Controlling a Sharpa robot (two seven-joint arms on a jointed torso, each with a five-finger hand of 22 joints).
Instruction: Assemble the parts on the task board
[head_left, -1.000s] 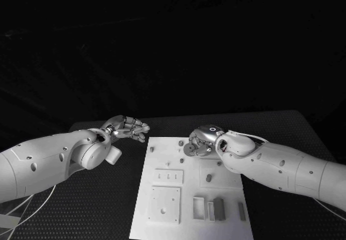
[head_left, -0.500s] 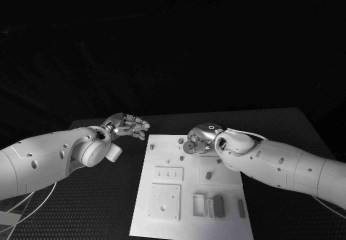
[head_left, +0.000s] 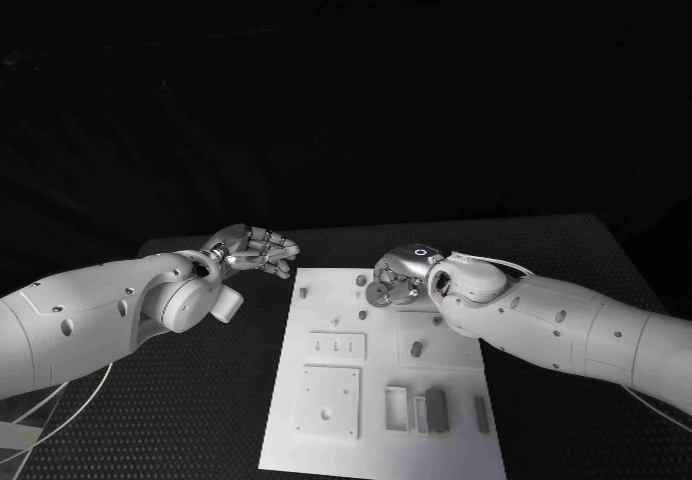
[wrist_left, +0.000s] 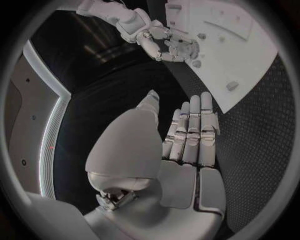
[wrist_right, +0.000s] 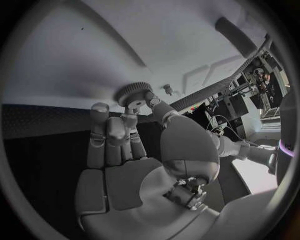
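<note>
— Since 1.0 s ago: what moved?
— Right hand (head_left: 400, 280) shifted slightly up-board, fingers (wrist_right: 133, 116) holding the gear (wrist_right: 132, 92) over the task board's (head_left: 378, 420) far end. Left hand (head_left: 257, 250) hovers beside the board above the desk (head_left: 202, 400), fingers empty, loosely extended.

A black table (head_left: 577, 260) carries the white task board (head_left: 382, 440).

A black table (head_left: 577, 260) with a finely dotted surface fills the foreground.
</note>
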